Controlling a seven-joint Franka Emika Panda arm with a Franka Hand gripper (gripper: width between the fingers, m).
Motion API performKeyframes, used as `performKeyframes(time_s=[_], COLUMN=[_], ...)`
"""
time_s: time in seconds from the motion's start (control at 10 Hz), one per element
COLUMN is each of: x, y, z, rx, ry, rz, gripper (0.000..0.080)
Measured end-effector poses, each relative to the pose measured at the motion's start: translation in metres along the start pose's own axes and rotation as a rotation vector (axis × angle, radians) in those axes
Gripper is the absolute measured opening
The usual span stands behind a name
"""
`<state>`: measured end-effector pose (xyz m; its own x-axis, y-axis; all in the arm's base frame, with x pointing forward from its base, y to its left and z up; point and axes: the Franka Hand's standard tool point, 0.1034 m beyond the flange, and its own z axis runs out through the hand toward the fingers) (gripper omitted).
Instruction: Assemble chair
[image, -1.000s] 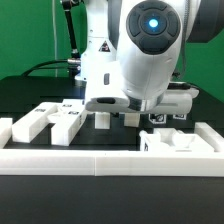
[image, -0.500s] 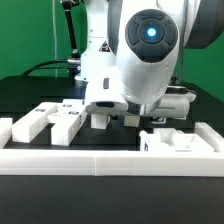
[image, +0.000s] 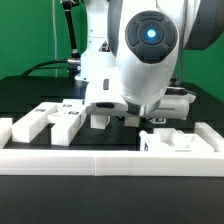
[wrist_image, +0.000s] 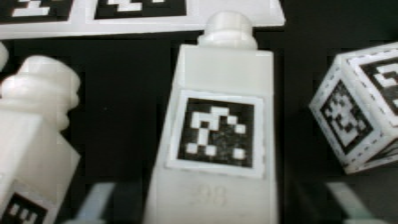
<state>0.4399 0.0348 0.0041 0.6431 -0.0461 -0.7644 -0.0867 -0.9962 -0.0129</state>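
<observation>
In the wrist view a white chair post (wrist_image: 221, 110) with a rounded peg end and a square tag lies on the black table. My gripper (wrist_image: 221, 200) is open. Its fingers (wrist_image: 98, 198) stand on either side of the post's near end, with dark gaps between pads and post. A second white post (wrist_image: 36, 130) lies beside it, and a tagged white block (wrist_image: 365, 105) on the other side. In the exterior view the gripper (image: 113, 117) is low over the table, between white chair parts (image: 62, 124) at the left and a stepped white part (image: 175, 143) at the right.
The marker board (wrist_image: 125, 12) lies just beyond the post's peg end. A long low white rail (image: 110, 160) runs along the front of the exterior view. The arm's body hides the table behind the gripper.
The arm came down a little between one second and half a second ago. It has held still since, and the jaws are closing.
</observation>
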Motion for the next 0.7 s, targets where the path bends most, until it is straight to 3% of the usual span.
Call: performKeyframes(time_s=[0.1,0.5,0.7], x=[0.0,0.003,0.005], y=[0.0,-0.001,-0.005], z=[0.0,-0.008,-0.033], rx=[0.0,0.001,0.002], ry=[0.0,0.017,0.041], rz=[0.0,-0.008,-0.032], gripper=[0.0289,0.0289,0.0289])
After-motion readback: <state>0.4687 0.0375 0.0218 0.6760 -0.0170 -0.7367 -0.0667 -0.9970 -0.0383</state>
